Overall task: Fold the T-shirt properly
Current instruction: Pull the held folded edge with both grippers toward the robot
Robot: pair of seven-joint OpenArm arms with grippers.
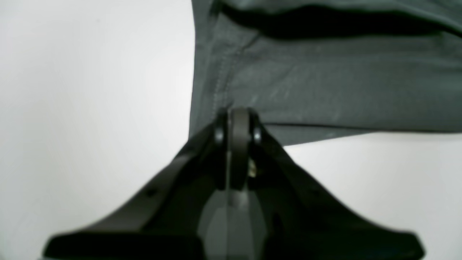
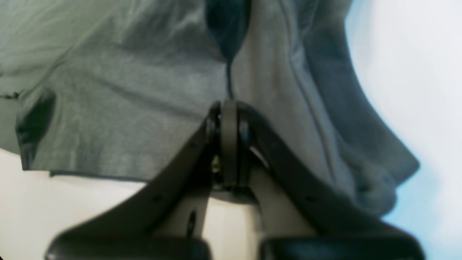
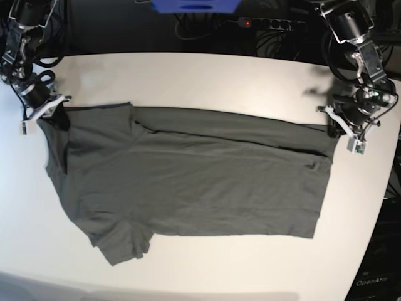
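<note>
The dark grey T-shirt [image 3: 188, 182] lies spread across the white table [image 3: 207, 75], sleeve end to the left and hem to the right in the base view, with its far edge doubled over. My left gripper [image 3: 334, 130] is shut on the far right hem corner. In the left wrist view its jaws [image 1: 238, 113] pinch the T-shirt's [image 1: 325, 83] stitched edge. My right gripper [image 3: 61, 117] is shut on the far left end. In the right wrist view it [image 2: 228, 106] pinches the wrinkled T-shirt [image 2: 126, 108] beside a seam.
A power strip [image 3: 263, 23] with cables and a blue object [image 3: 194, 5] lie beyond the table's far edge. The table's right edge curves close behind the left arm. Bare white table surrounds the shirt on all sides.
</note>
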